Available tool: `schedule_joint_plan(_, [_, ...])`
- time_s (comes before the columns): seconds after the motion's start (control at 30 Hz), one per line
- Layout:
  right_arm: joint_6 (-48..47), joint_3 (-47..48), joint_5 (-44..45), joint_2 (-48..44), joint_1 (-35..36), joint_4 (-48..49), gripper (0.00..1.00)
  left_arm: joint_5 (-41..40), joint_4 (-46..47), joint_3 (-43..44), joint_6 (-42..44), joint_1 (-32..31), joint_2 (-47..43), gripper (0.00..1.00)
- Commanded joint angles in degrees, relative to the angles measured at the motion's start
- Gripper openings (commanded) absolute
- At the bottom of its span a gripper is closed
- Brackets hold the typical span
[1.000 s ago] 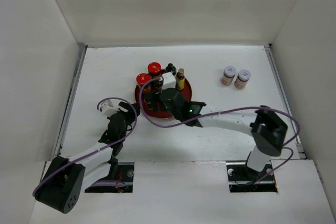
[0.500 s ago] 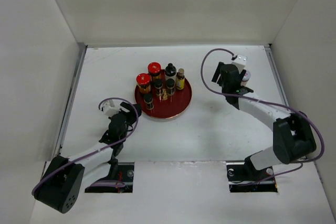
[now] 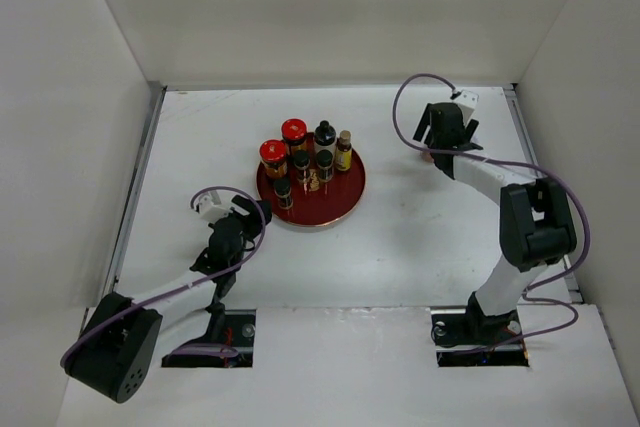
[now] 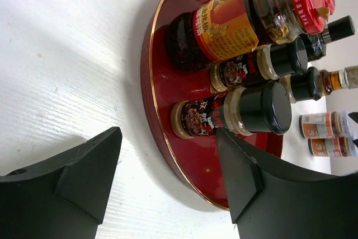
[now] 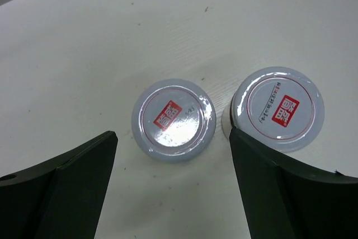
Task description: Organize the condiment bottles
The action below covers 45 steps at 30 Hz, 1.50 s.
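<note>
Several condiment bottles stand on a round red tray (image 3: 343, 205): two red-capped jars (image 3: 272, 153), slim black-capped bottles (image 3: 324, 160) and a yellow-labelled one (image 3: 344, 151). My left gripper (image 3: 255, 213) rests open just left of the tray; the left wrist view shows the tray and its bottles, with a black-capped one just ahead of its fingers. My right gripper (image 3: 441, 139) hangs open over two silver-lidded jars (image 5: 173, 118) (image 5: 278, 108) at the back right. The left one lies between its fingers, untouched. Both jars are mostly hidden in the top view.
White walls close in the table on the left, back and right. The right arm's purple cable (image 3: 405, 112) loops above the table beside the gripper. Both arm bases (image 3: 478, 332) sit at the near edge.
My right arm has swung from the tray to the back right, over the two silver-lidded jars, and its jaws have widened. The left arm has barely moved.
</note>
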Motion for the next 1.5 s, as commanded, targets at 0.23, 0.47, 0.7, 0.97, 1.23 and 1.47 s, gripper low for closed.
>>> schedule_joint_plan(0.23, [-1.8, 8.1, -3.8, 6.2, -1.8, 1.5, 0.88, -0.8, 3.2, 0.8, 0.6, -0.4, 1.6, 0.67])
schedule_joint_plan(0.47, [-2.4, 10.3, -4.0, 9.2, -2.1, 0.3, 0.81, -0.8, 3.4, 0.8, 0.7, -0.4, 2.2, 0.67])
schedule_joint_plan(0.7, [-2.2, 7.9, -4.1, 8.1, -1.9, 0.1, 0.77, -0.8, 3.4, 1.0, 0.7, -0.5, 2.5, 0.67])
schedule_joint_plan(0.97, [-2.4, 4.9, -0.8, 2.5, 0.6, -0.1, 0.48, -0.6, 3.4, 0.9, 0.7, -0.7, 1.9, 0.67])
schedule_joint_plan(1.23, [-0.5, -5.2, 0.6, -12.3, 9.8, -0.2, 0.46, -0.2, 3.4, 0.8, 0.8, -1.0, 1.2, 0.67])
schedule_joint_plan(1.47, [4.8, -7.8, -0.4, -17.8, 26.4, -1.0, 0.46, -0.3, 3.8, 1.5, 0.6, -1.0, 2.4, 0.67])
